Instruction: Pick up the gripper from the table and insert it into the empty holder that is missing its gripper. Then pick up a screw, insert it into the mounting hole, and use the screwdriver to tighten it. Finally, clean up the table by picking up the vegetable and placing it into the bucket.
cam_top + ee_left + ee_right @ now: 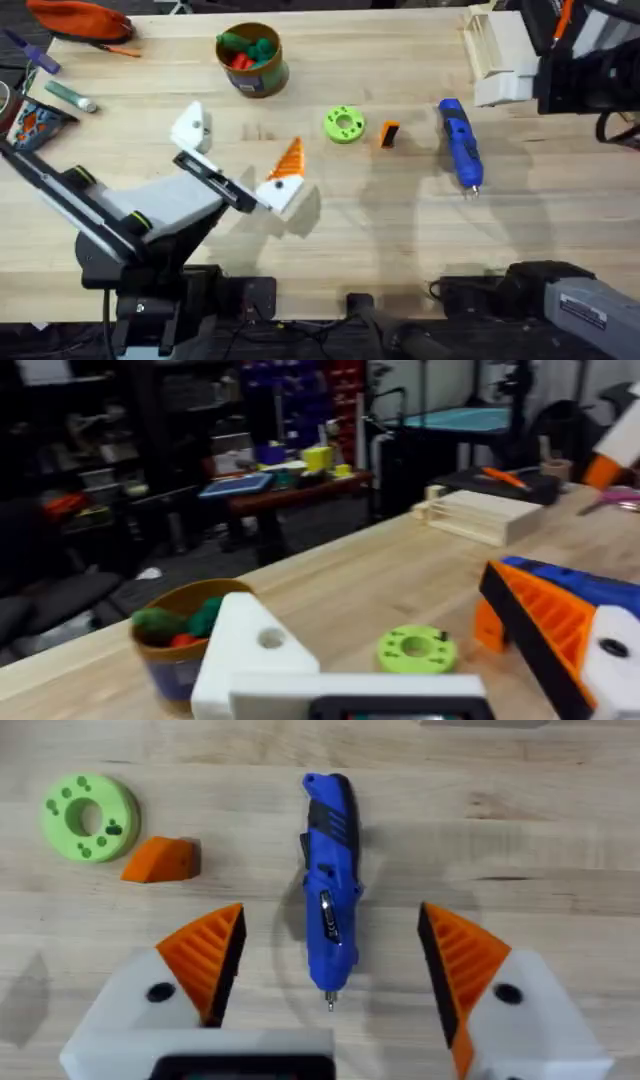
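Note:
The blue screwdriver [460,142] [328,900] lies on the table, tip toward the front edge. My right gripper [330,915] hangs open well above it, an orange ribbed pad on either side. My left gripper [240,152] [365,595] is open. One of its mounts is the bare white empty holder [192,128] [250,650]; the twin [285,175] carries an orange finger. The loose orange gripper [390,133] [162,860] rests between the lime-green disc [344,124] [91,816] and the screwdriver. The tan bucket [272,76] [165,660] holds red and green toy pieces. A small green piece with a pale end [68,94] lies at the far left.
A wooden block rack [495,55] [480,515] stands at the back right. An orange pouch [80,18] and small clutter sit at the back left. The disc has small holes; I cannot tell whether screws sit in it. Bare wood stretches along the front.

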You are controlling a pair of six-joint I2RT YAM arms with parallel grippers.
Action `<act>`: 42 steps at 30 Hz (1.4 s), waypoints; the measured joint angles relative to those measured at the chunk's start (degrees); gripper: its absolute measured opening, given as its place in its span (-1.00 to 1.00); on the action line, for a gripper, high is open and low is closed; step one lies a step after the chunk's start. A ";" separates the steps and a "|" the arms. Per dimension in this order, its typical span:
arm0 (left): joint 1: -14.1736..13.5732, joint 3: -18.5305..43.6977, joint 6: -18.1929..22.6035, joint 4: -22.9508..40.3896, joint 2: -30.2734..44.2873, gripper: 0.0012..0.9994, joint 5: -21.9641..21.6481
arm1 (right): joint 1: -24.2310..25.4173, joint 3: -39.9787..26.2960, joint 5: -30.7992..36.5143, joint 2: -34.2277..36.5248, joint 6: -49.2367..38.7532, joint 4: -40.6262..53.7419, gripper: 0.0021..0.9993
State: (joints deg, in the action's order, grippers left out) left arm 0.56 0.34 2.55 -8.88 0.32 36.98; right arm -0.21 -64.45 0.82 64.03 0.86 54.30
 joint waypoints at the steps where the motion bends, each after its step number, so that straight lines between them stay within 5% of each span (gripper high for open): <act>1: 0.00 0.00 -0.01 0.00 -0.01 0.98 2.42 | 0.00 0.00 -0.01 0.00 0.02 0.00 0.95; 9: 0.00 0.00 -0.07 1.49 -0.02 0.97 22.07 | 0.00 0.00 -0.02 0.00 0.00 0.00 0.95; 14: 0.00 0.00 -0.24 6.17 -0.02 0.97 28.46 | 0.00 0.00 -0.01 0.00 0.01 0.00 0.95; 33: 0.00 0.00 -3.30 15.38 -0.01 0.98 30.09 | 0.00 0.00 -0.01 0.00 0.01 0.00 0.95; 42: 0.00 0.04 2.02 15.89 -0.02 0.98 30.60 | 0.00 0.00 0.00 0.00 0.00 0.00 0.95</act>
State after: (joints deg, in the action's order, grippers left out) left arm 0.56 0.38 4.56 7.01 0.30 67.58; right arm -0.21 -64.45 0.82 64.03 0.86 54.30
